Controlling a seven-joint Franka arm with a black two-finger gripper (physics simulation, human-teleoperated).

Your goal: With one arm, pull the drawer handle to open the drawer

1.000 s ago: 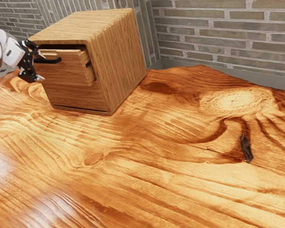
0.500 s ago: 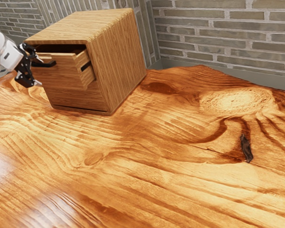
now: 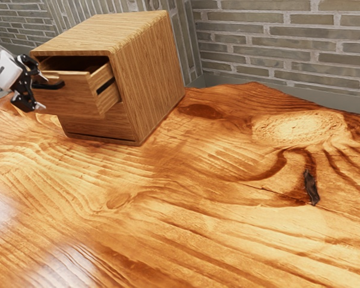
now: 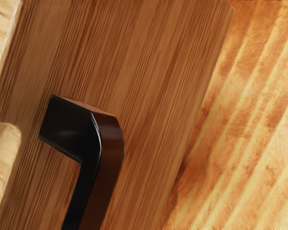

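Exterior view: wooden table (image 3: 228, 198), with 1 wooden cabinet (image 3: 147, 66) near the brick wall (image 3: 276, 36) at the exterior view's upper left. Its drawer (image 3: 72, 96) stands partly pulled out, tilted a little, dark gap showing above it. Black handle (image 3: 53, 85) on the drawer front sits between the gripper (image 3: 37, 85) fingers, 1 above and 1 below, spread apart and not clamped; wrist view has the handle (image 4: 93, 163) close under the hand.

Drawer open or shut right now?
Open, partway. The drawer juts out of the cabinet toward the exterior view's left, with a dark gap above its front.
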